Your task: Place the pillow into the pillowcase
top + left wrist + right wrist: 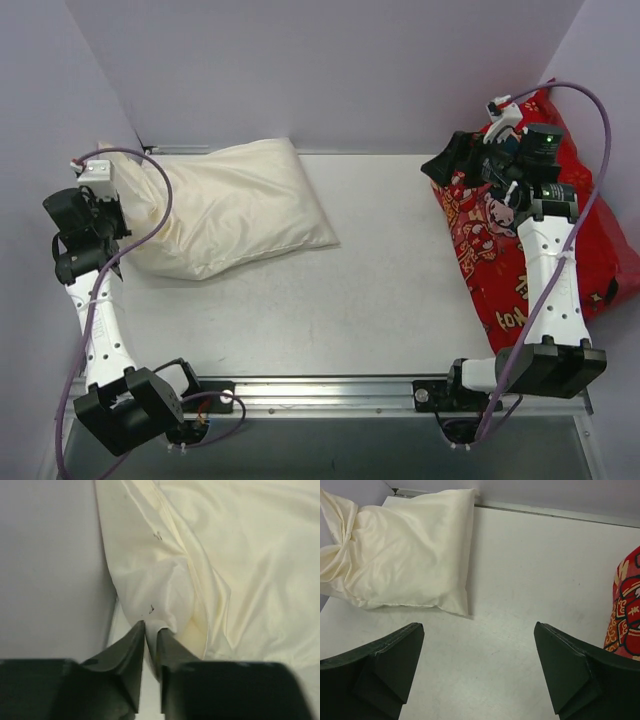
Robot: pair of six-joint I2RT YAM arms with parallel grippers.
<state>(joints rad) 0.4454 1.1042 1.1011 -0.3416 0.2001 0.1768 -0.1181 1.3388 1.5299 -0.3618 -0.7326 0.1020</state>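
The cream pillowcase (235, 205) lies plump at the back left of the table, its bunched end toward the left wall. It also shows in the right wrist view (410, 550) and fills the left wrist view (250, 555). The pillow seems to be inside it; only a whiter bulge (167, 592) shows at the bunched end. My left gripper (115, 212) (151, 627) is shut on a fold of fabric at that end. My right gripper (450, 160) (479, 630) is open and empty, held above the table at the right.
A red cushion printed with cartoon children (590, 230) lies along the right side under my right arm, its edge in the right wrist view (625, 610). Grey walls close in the left, back and right. A metal rail (330, 385) runs along the near edge.
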